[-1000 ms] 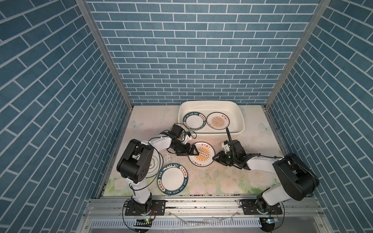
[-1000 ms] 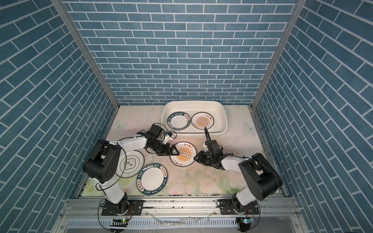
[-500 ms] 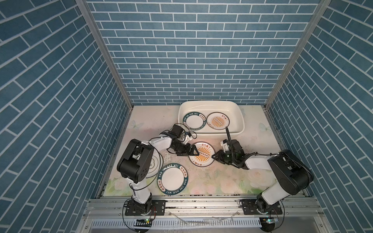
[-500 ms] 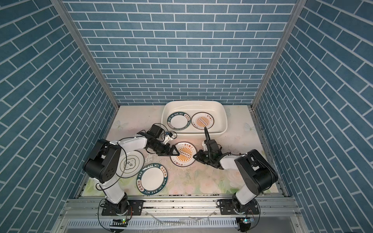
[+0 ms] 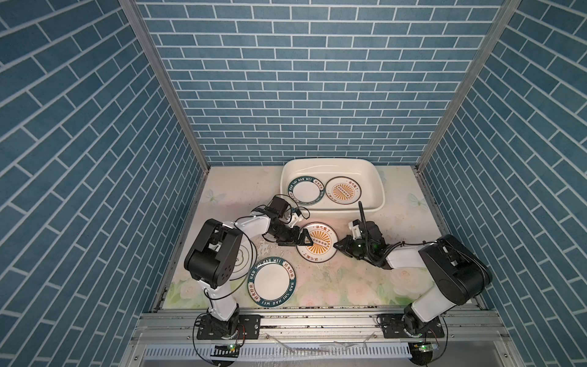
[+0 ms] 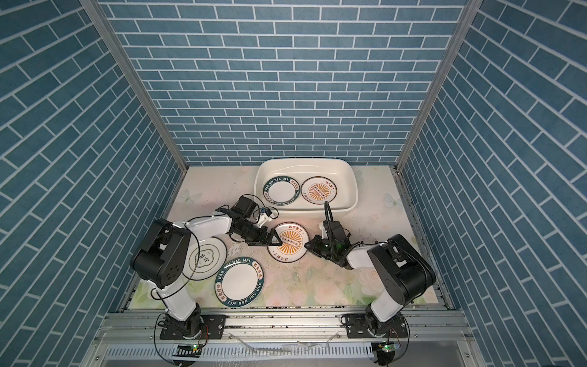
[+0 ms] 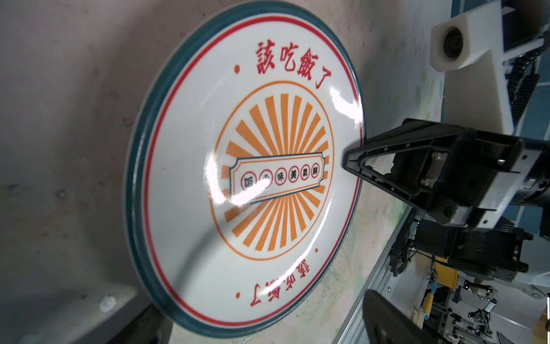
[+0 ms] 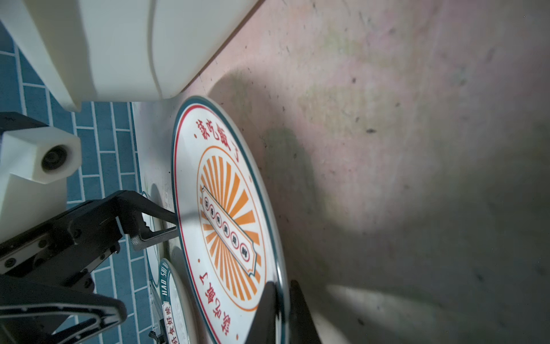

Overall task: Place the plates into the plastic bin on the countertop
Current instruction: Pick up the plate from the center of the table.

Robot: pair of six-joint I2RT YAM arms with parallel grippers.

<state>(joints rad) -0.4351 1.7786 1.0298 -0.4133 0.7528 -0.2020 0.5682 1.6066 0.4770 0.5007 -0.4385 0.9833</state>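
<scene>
On the countertop, just in front of the bin, lay the sunburst plate, with a gripper at each side. The right gripper was clamped on the rim nearest its arm. Its fingers ran off the wrist frame, but the rim was still low, close to the countertop. The left gripper had jaws apart, one tip at the opposite rim; its own wrist view gave the whole plate and, of the fingers, only two dark blurs. The cloud plate was half hidden under the left arm. Inside the bin a teal-rimmed plate and an orange-centred plate lay side by side. The lettered plate sat near the front. Against a second ago, the right gripper had advanced and closed; the left arm and the plates were unchanged.
</scene>
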